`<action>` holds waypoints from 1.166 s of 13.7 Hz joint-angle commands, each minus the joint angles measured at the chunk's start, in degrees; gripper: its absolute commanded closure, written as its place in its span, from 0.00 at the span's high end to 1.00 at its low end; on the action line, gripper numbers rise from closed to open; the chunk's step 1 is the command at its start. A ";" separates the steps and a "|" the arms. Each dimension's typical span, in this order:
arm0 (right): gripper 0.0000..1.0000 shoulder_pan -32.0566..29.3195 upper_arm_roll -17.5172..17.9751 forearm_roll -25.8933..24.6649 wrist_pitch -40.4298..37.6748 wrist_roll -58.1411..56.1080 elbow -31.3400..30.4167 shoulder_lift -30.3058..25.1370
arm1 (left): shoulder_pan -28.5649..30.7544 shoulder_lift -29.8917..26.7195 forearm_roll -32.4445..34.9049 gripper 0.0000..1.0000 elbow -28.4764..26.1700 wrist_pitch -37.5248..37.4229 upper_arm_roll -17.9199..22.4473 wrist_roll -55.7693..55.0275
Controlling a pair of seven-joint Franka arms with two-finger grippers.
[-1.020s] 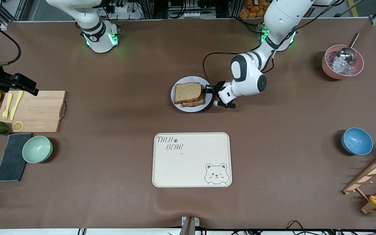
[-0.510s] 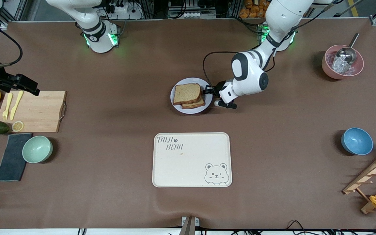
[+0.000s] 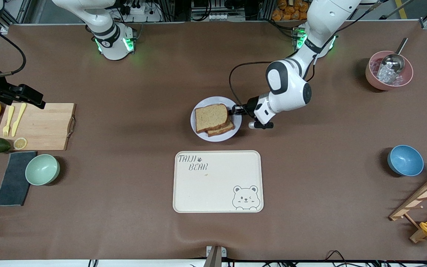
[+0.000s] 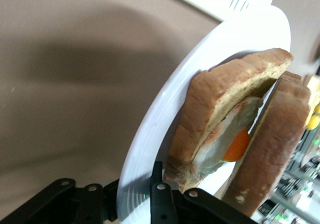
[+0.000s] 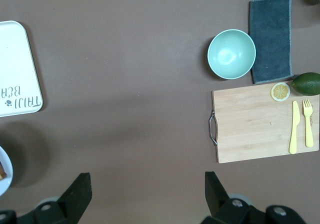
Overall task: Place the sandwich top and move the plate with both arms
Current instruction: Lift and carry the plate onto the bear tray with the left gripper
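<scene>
Your left gripper is pinching the plate rim; sandwich top riding on it. Tray lying nearer the camera. Right gripper waiting, spread wide, empty, over the table's right-arm end.

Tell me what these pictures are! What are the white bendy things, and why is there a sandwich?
Those are two robot arms. One picture looks down from across the table; two come from small cameras on the arms' wrists. The left gripper pinches the rim of the plate, which carries a sandwich with the sandwich top already on and egg inside. The tray with a bear lies nearer the camera. The right gripper waits, open, above the table near the cutting board, green bowl and gray cloth.
</scene>
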 commanded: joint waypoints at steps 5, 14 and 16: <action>1.00 -0.49 0.29 -0.31 0.12 0.18 -0.56 -0.45 | 1.91 6.48 -0.88 0.00 13.48 -0.46 -0.09 -11.70; 1.00 -0.67 0.29 -0.22 0.03 0.27 -0.56 -0.18 | 0.68 18.26 -0.62 0.00 30.53 0.15 6.15 -20.84; 1.00 -1.02 0.29 -0.22 0.03 0.27 -0.56 -0.18 | -0.37 20.37 -0.62 0.00 32.47 3.39 6.15 -21.11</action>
